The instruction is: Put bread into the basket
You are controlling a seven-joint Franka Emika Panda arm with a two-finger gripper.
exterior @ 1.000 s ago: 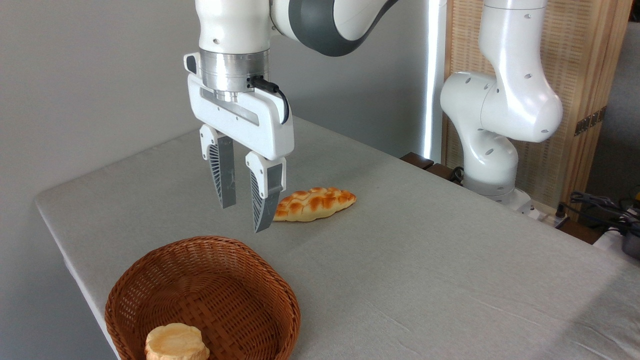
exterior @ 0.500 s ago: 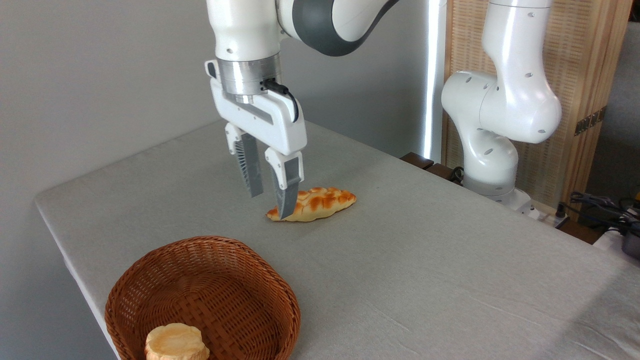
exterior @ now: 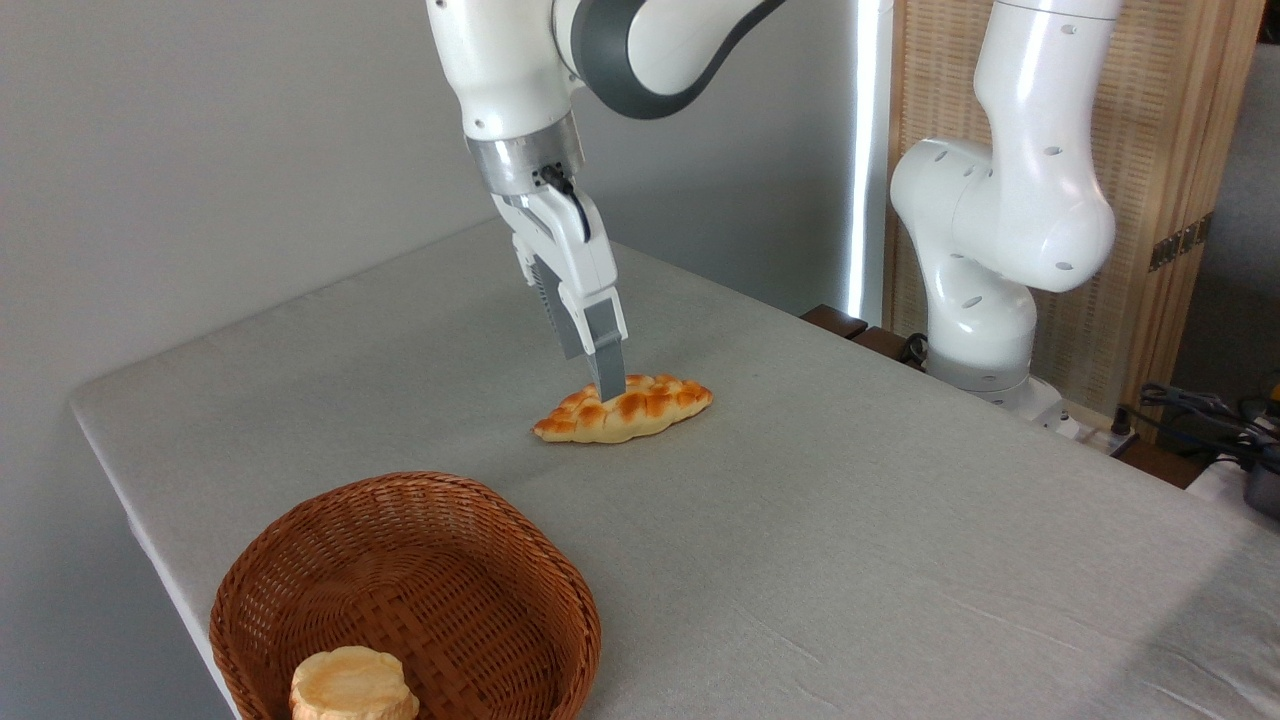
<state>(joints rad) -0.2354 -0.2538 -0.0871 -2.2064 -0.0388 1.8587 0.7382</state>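
The desk (exterior: 850,520), covered in grey cloth, carries everything, and the bread (exterior: 624,409) lies flat on it near the middle, well apart from the basket (exterior: 405,590) at the front left corner. The basket's near edge is cut off by the bottom of the frame, and a small pale bun (exterior: 353,685) already sits inside it against that hidden edge, so the free room is at the back and right of the bowl.

The step in hand looks like the descent to grasp. The end effector (exterior: 602,372) hangs nearly straight down over the loaf's middle, its near finger (exterior: 606,358) overlapping the browned top. To do this well, the fingers should straddle the loaf across its narrow width near the thickest part, go down until the tips are beside its flanks and not on the crust, and close gently, since the loaf looks soft.

The fingers are turned nearly edge-on to the camera, one hiding the other, so the gap between them cannot be read from this view, but they stand wide apart; I cannot tell whether the tip touches the crust or hovers just above it. The loaf's far side is also hidden.
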